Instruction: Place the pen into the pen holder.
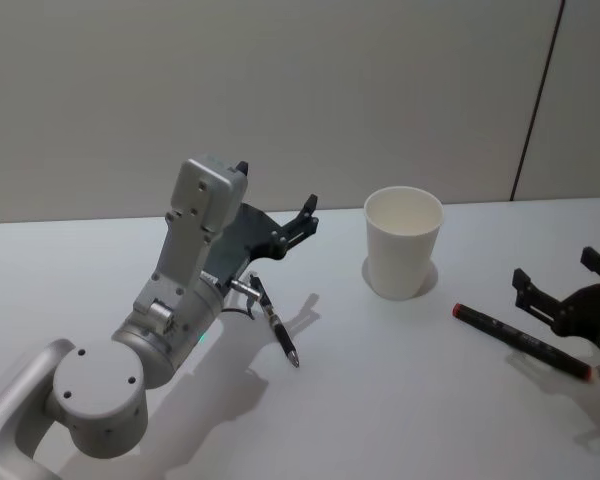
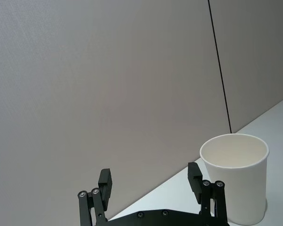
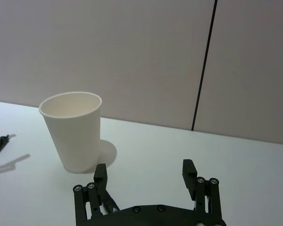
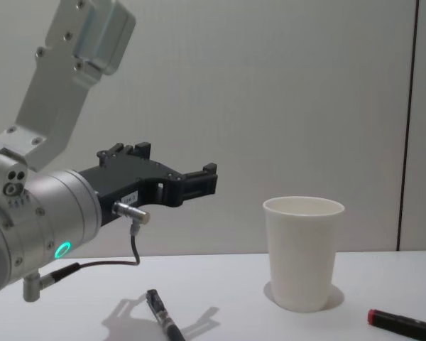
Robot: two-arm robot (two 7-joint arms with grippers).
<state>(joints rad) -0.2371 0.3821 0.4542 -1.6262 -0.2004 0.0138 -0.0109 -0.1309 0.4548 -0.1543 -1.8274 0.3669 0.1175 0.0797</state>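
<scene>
Upright on the white table (image 1: 380,410), the pen holder (image 1: 404,250), a plain white paper cup, shows only bare white wall inside its open mouth. Well apart to its left, the black pen (image 1: 277,328) lies flat on the table under the left arm. The left gripper (image 2: 150,175) hangs raised above the table, fingers spread wide and aimed toward the cup. On the cup's other side, the right gripper (image 3: 145,167) sits low, fingers likewise spread, just beside a red-ended marker (image 1: 520,340) lying on the table.
</scene>
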